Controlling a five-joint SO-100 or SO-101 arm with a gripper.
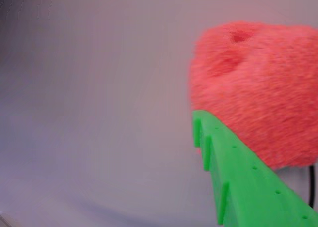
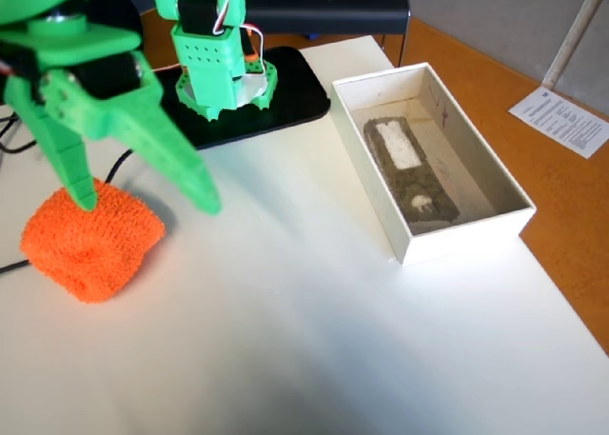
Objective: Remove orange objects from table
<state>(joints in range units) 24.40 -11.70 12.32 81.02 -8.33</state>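
Observation:
The orange fuzzy lump (image 2: 90, 240) lies on the white table (image 2: 314, 340) at the left in the fixed view. My green gripper (image 2: 143, 195) is open, jaws spread wide over the lump. One fingertip (image 2: 78, 189) is over the lump's top edge. The other (image 2: 202, 199) hangs to its right over bare table. Whether a finger touches the lump I cannot tell. In the wrist view the lump (image 1: 258, 88) fills the right side, with one green finger (image 1: 238, 177) in front of it and the table (image 1: 89, 113) to the left.
A white cardboard box (image 2: 457, 237) stands at the right and holds a dark grey slab (image 2: 409, 168). The arm's green base (image 2: 214, 73) sits on a black plate (image 2: 295, 92) at the back. A black cable (image 2: 8, 267) lies left of the lump. The table's edge runs down the right.

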